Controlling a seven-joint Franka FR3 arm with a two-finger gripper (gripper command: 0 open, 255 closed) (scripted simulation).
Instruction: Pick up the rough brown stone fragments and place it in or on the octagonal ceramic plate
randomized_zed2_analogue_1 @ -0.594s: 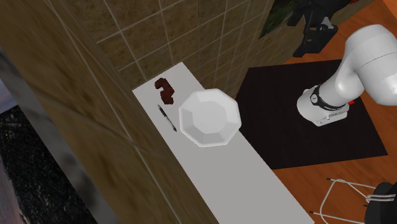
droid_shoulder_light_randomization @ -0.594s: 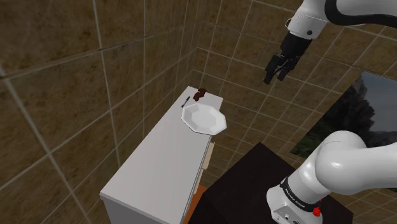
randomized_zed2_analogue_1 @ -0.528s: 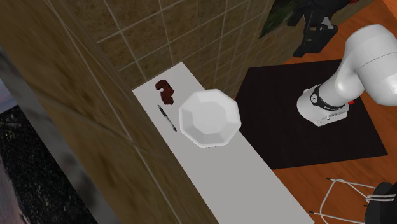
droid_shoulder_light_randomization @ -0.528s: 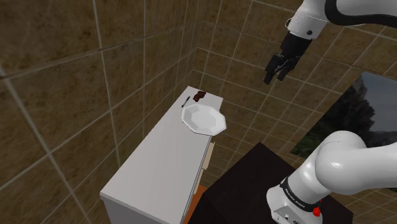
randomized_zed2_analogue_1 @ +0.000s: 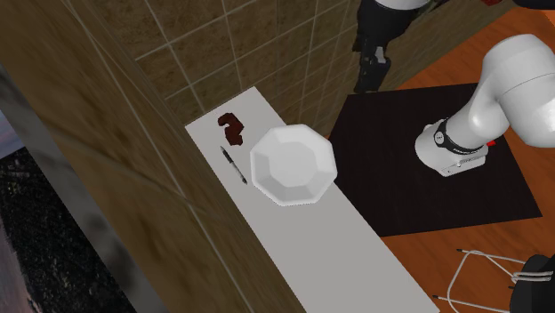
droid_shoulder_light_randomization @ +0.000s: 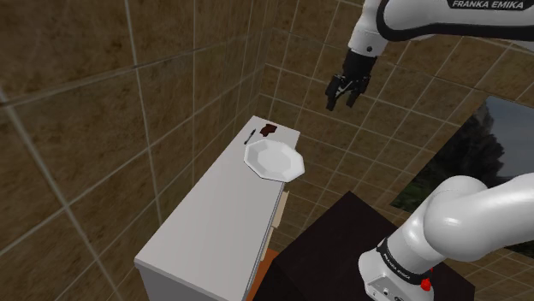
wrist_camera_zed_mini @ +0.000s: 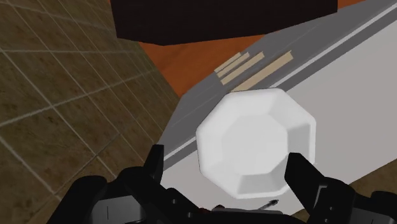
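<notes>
The brown stone fragments (droid_shoulder_light_randomization: 270, 130) (randomized_zed2_analogue_1: 231, 127) lie at the far end of the white cabinet top (droid_shoulder_light_randomization: 214, 222), close to the tiled wall. A white octagonal plate (droid_shoulder_light_randomization: 274, 159) (randomized_zed2_analogue_1: 293, 164) (wrist_camera_zed_mini: 257, 140) sits just beside them, bare inside. My black gripper (droid_shoulder_light_randomization: 341, 103) (randomized_zed2_analogue_1: 366, 86) hangs high in the air, off the cabinet's side and well above the plate. In the wrist view the gripper (wrist_camera_zed_mini: 229, 167) is open, its fingers standing wide apart with the plate far below between them and nothing held.
A black pen (droid_shoulder_light_randomization: 250, 135) (randomized_zed2_analogue_1: 234, 164) lies between the plate and the wall. Brown tiled walls close in the cabinet's back and far end. The black stand (randomized_zed2_analogue_1: 427, 187) rests on an orange floor, with a wire-legged stool (randomized_zed2_analogue_1: 480, 276) nearby.
The arm has swung toward the shoulder view's left, bringing the gripper nearer to the cabinet's far end. The fingers stay open; stone, plate and pen have not moved.
</notes>
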